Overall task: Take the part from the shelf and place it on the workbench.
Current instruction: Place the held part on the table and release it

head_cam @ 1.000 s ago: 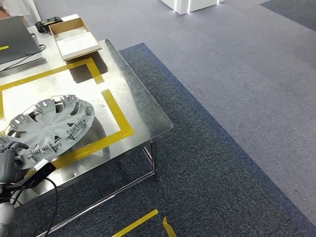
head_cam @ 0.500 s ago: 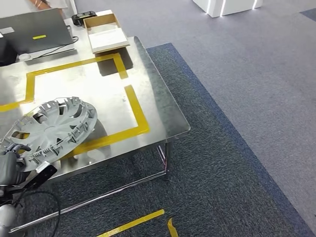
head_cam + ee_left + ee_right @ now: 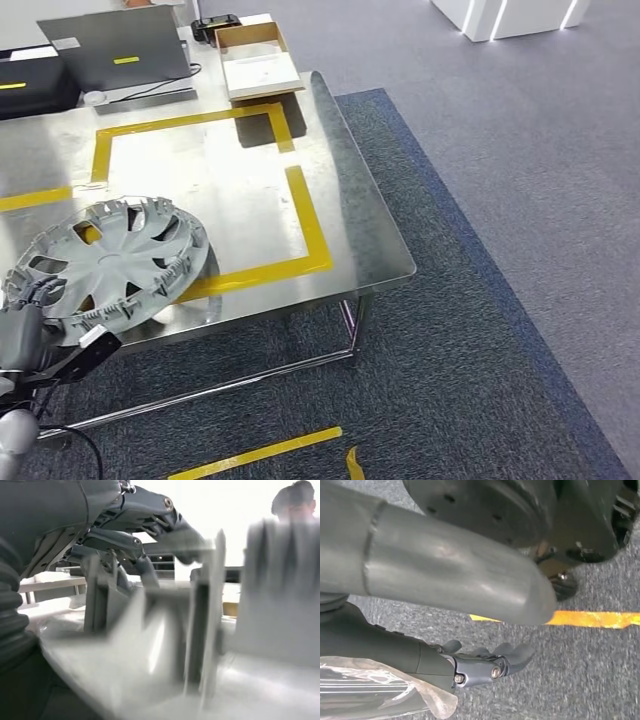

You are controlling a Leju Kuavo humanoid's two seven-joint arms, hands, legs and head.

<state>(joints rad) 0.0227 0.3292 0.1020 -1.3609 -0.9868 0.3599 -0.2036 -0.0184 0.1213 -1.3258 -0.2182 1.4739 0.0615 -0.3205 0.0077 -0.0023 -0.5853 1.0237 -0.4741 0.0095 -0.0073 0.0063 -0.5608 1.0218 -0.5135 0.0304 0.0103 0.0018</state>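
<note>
Part (image 3: 106, 260) is a grey wheel cover, already at the workbench (image 3: 362, 215): it sits over the near edge toward the near-left corner, tilted, inner ribbed side up, partly across the yellow tape outline (image 3: 298, 200). Can't tell whether its far rim touches the steel or hangs just above it. The fetch from the shelf looks done; what's left, as I judge it, is to set it flat, let go, and pull the arm clear.

Left hand (image 3: 26, 325) grips the cover's near rim from off the bench's near edge, fingers hooked over the lip. The left wrist view backs this up: dark fingers (image 3: 151, 510) wrap over the rim tabs with the cover's ribs (image 3: 203, 610) right under them, blurred. Forearm comes in low from the near-left with its cable trailing beneath. So the hand is grasping the part, not released.

Right hand (image 3: 482, 662) hangs at the robot's side over the carpet, holding nothing, fingers extended and lying loosely together.

At the far edge of the bench: an open laptop (image 3: 113, 45), a shallow cardboard tray (image 3: 256, 65) at the far-right corner and a small dark device (image 3: 215, 25) behind it. Well apart from the cover, no clash there. More yellow tape (image 3: 260, 452) on the carpet below the near edge.
</note>
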